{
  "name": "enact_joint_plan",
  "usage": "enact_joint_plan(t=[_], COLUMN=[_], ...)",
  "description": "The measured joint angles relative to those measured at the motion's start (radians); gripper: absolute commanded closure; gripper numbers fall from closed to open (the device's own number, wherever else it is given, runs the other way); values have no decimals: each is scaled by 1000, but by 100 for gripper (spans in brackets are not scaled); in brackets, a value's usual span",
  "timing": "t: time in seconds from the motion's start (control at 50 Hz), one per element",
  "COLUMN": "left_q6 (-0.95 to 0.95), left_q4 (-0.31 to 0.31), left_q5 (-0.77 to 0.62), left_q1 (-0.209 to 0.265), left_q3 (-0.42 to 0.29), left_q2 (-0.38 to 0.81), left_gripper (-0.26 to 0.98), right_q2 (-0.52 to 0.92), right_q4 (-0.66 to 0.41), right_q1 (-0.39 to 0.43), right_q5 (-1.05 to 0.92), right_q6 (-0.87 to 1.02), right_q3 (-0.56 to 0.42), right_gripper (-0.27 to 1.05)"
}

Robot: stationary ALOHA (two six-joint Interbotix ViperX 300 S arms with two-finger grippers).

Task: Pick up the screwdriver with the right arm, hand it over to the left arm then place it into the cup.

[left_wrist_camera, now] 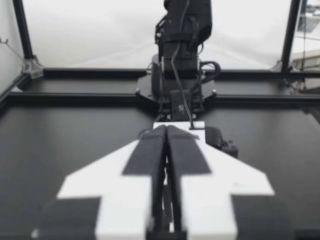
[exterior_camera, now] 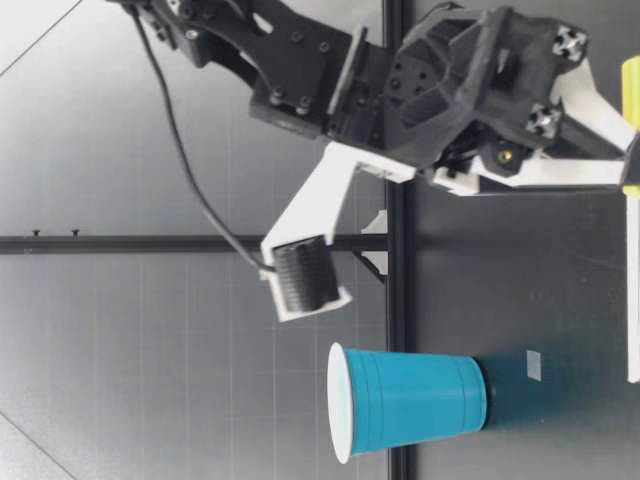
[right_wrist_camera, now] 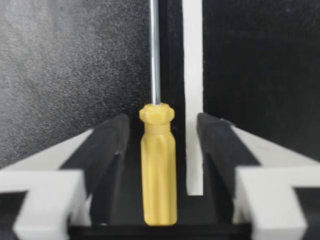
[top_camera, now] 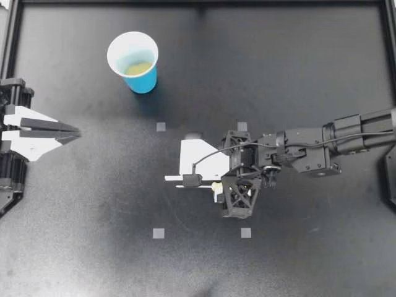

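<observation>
Two fingers of my right gripper [top_camera: 185,171], mid-frame, straddle the yellow screwdriver [right_wrist_camera: 158,165] handle unclenched; its shaft runs straight ahead.

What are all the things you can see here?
cup: one, blue with white inside, upright on the table's left half.
screwdriver: one, yellow handle and silver shaft, lying on the table between the right arm's jaws.
strip: one, white, flat on the table beside the screwdriver.
square marks: four, grey, around the table's middle.
table: one, black.
right arm: one, black with white jaws, open either side of the handle.
left arm: one, black with white jaws, shut and empty, at the table's left edge.
</observation>
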Motion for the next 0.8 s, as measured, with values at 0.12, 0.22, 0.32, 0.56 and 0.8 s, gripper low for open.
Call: enact_joint_plan(t=[0.12,0.22,0.32,0.56,0.8], left_q6=[2,0,0,3,2], left_q4=[0,0,0,0,-3], left_q5=[0,0,0,0,-38], left_q1=[0,0,0,0,0], left_q3=[0,0,0,2,2], left_q2=[0,-2,-2,0,41], left_gripper=[60,60,60,60,47], right_q2=[5,8,8,6,-35], right_q4=[0,-3,-8,-12,-3], right_q1=[2,3,8,8,15], right_q5=[-2,-3,-8,-18,-77], right_q6=[0,2,-2,0,11], right_q3=[8,6,6,6,38], right_gripper=[28,33,45,76,77])
